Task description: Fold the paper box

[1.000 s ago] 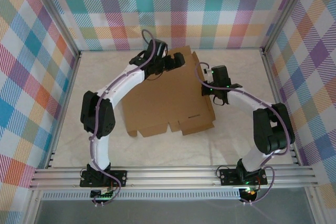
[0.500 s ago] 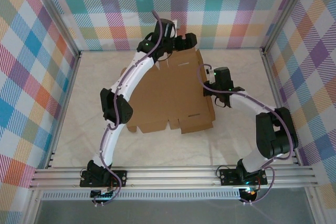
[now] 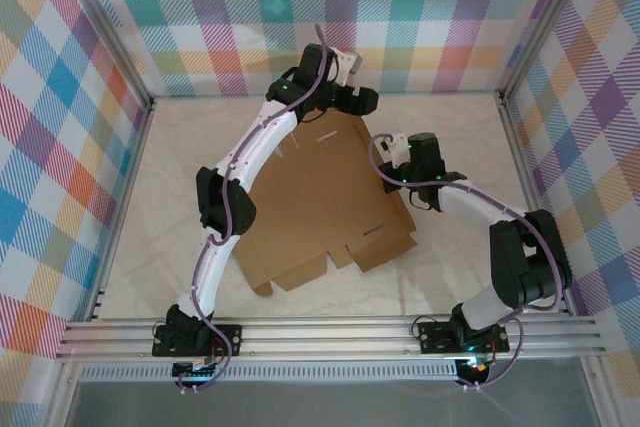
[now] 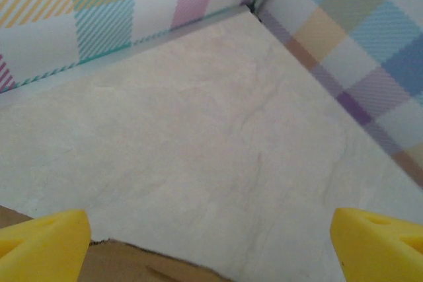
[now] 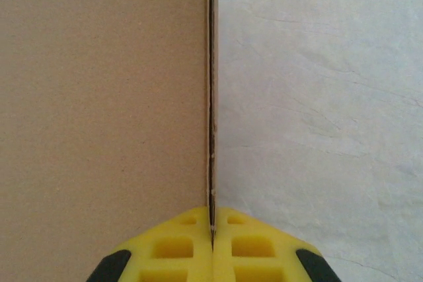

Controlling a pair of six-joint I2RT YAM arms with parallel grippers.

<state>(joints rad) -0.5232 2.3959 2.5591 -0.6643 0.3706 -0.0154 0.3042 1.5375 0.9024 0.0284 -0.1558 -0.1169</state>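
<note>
The paper box (image 3: pixel 320 197) lies as a flat brown cardboard sheet mid-table, turned at an angle, its notched flaps toward the near edge. My right gripper (image 3: pixel 396 167) is shut on the sheet's right edge. In the right wrist view the yellow pads (image 5: pixel 192 242) pinch the thin edge of the paper box (image 5: pixel 99 97), and the right gripper (image 5: pixel 212 221) is clamped tight on it. My left gripper (image 3: pixel 366 99) hovers past the sheet's far edge, near the back wall. The left gripper (image 4: pixel 211 236) is open, with nothing between its yellow fingertips (image 4: pixel 46 236). A corner of the paper box (image 4: pixel 125 265) lies below it.
Plaid walls (image 3: pixel 400 17) enclose the table on three sides, and the back right corner (image 4: pixel 254 6) is close ahead of the left gripper. An aluminium rail (image 3: pixel 330 332) runs along the near edge. Bare table (image 3: pixel 460 127) lies right of the sheet.
The left arm has stretched away from the sheet's far edge toward the back wall. The sheet has turned on the table, its near left corner swinging toward the near edge, with the right gripper still clamped.
</note>
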